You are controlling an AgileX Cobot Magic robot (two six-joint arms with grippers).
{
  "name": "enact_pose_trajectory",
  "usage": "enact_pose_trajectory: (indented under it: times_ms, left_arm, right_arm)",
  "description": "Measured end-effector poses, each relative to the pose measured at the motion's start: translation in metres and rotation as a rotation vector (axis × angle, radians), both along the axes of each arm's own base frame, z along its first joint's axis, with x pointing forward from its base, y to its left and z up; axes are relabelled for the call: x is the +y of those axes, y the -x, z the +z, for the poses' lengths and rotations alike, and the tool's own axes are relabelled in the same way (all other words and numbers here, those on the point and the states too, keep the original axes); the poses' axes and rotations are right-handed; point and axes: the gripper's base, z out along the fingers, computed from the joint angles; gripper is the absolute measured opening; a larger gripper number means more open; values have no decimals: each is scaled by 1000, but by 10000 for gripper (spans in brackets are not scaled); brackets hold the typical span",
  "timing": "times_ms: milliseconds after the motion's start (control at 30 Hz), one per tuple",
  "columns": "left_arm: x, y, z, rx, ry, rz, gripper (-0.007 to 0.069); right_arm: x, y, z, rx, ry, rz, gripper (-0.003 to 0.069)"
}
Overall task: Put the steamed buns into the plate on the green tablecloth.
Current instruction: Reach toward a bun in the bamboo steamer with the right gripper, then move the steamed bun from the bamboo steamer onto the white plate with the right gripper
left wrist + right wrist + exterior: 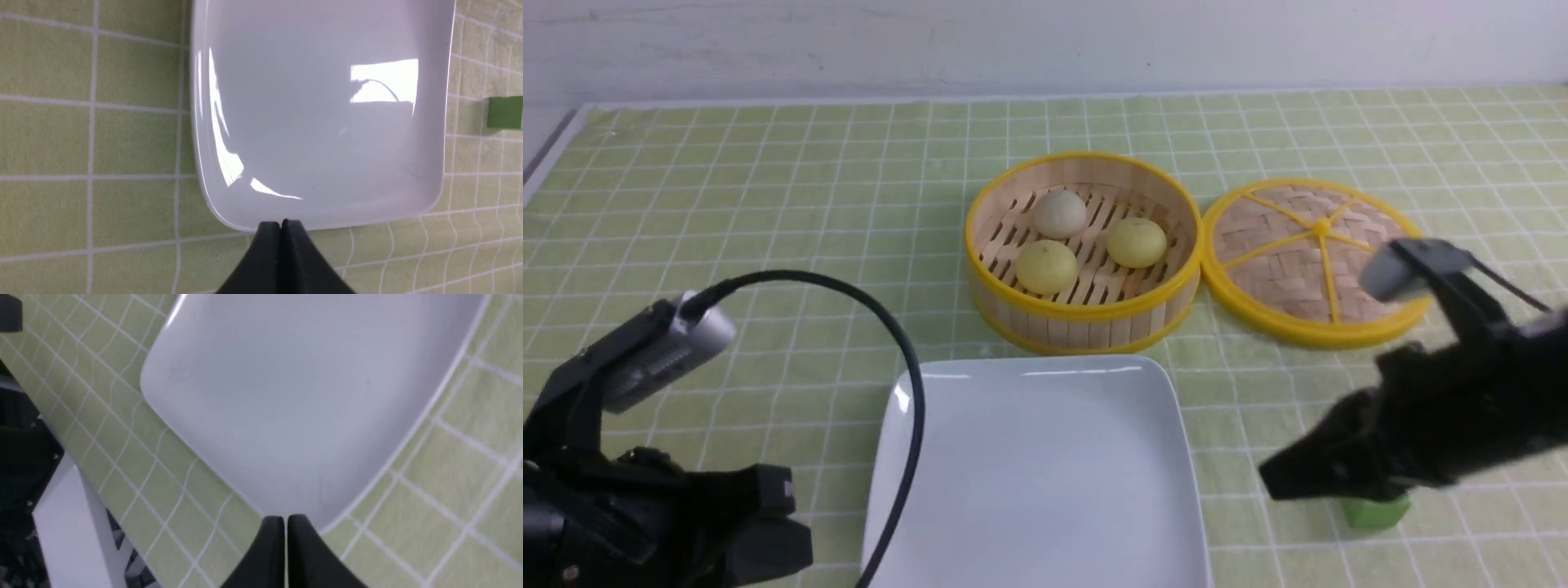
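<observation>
steamed buns: three small domes with a matte, doughy look, all in the steamer basket; the off-white bun (1059, 214) sits farthest back, one pale yellow bun (1046, 267) nearest the plate, the other pale yellow bun (1136, 242) to its right
steamer basket: round bamboo wall, yellow rim (1086, 310), slatted floor with dark slots, standing just beyond the plate
plate: glossy white, square with rounded corners and a raised rim, bare surface (1037, 482) catching bright reflections
green tablecloth: yellow-green fabric (792, 188) crossed by thin white lines, spread under everything
lid: round woven bamboo (1290, 278) with yellow edging, spokes and a central knob, lying right of the basket
cube: small, green, flat-sided (1376, 511), right of the plate, partly hidden by the right gripper in the front view
left gripper: black (282, 224), clenched on nothing, left of the plate
right gripper: black (286, 518), blurred; a thin gap shows between its tips, slightly parted with nothing between them
in the way: a black cable (915, 392) arches over the plate's left side in the front view, covering part of its rim
</observation>
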Motion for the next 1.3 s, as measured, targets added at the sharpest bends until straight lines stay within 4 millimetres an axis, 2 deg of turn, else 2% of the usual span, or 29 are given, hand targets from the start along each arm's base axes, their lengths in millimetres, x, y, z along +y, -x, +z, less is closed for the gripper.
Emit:
enact_pose_trajectory:
  times_ms: [33,167,233,300,400,467,500,533,567,600,633,667,733,800,867,900,967,1000,1033,1067,1100,1167,1200,1233,1300]
  left_arm:
    - [0,0,0,1,0,1,5]
    - [0,-3,-3,13,-2,3,19]
    - [0,-3,-2,9,-2,5,23]
    - [0,-4,-2,0,-4,10,33]
    - [1,-5,-2,-14,-7,18,45]
    - [1,-6,-1,-18,-8,20,52]
    - [1,-6,-2,-20,-10,21,54]
    - [2,-6,-2,-23,-16,21,59]
    - [2,-6,-2,-25,-18,21,63]
    - [2,-6,-2,-27,-21,21,68]
    - [2,-6,-2,-28,-24,21,72]
    - [2,-6,-2,-28,-25,20,74]
    - [2,-6,-2,-28,-29,19,83]
    - [2,-6,-2,-28,-29,19,87]
    - [3,-7,-2,-28,-29,19,90]
    - [3,-7,-2,-29,-29,20,92]
    - [3,-7,-2,-30,-29,21,93]
    - [3,-7,-2,-30,-30,20,95]
    - [3,-7,-2,-30,-30,20,96]
    - [3,-7,-2,-30,-30,20,98]
    - [3,-7,-2,-30,-30,20,104]
    - [3,-7,-2,-32,-35,19,108]
    - [3,-7,-2,-32,-37,19,108]
    - [3,-7,-2,-32,-38,18,109]
    - [3,-7,-3,-32,-43,17,109]
  right_arm:
    - [1,-1,3,-14,2,5,43]
    - [29,-62,13,-109,102,-21,127]
    - [35,-78,11,-113,122,-44,157]
    - [46,-115,13,-160,167,-78,234]
    - [59,-158,2,-205,227,-104,330]
    - [66,-184,-12,-223,269,-117,379]
    - [67,-186,-13,-224,272,-122,383]
    - [71,-205,-23,-246,303,-138,408]
    - [73,-214,-32,-248,322,-146,416]
    - [75,-222,-30,-276,335,-156,423]
    - [76,-232,-41,-281,364,-165,426]
    - [77,-235,-41,-291,369,-170,427]
    - [78,-250,-60,-301,421,-193,428]
    - [78,-254,-65,-300,433,-204,424]
    - [79,-258,-73,-286,431,-242,384]
    - [79,-259,-72,-283,427,-255,343]
    - [80,-259,-72,-276,420,-262,306]
    - [80,-258,-70,-264,414,-268,198]
    - [80,-257,-70,-259,414,-268,185]
    - [80,-256,-67,-251,408,-271,115]
    - [80,-253,-58,-236,397,-273,43]
    - [78,-242,-38,-184,381,-267,17]
    - [78,-241,-35,-189,378,-268,17]
    - [75,-228,-11,-149,362,-258,17]
    - [71,-207,22,-97,337,-226,17]
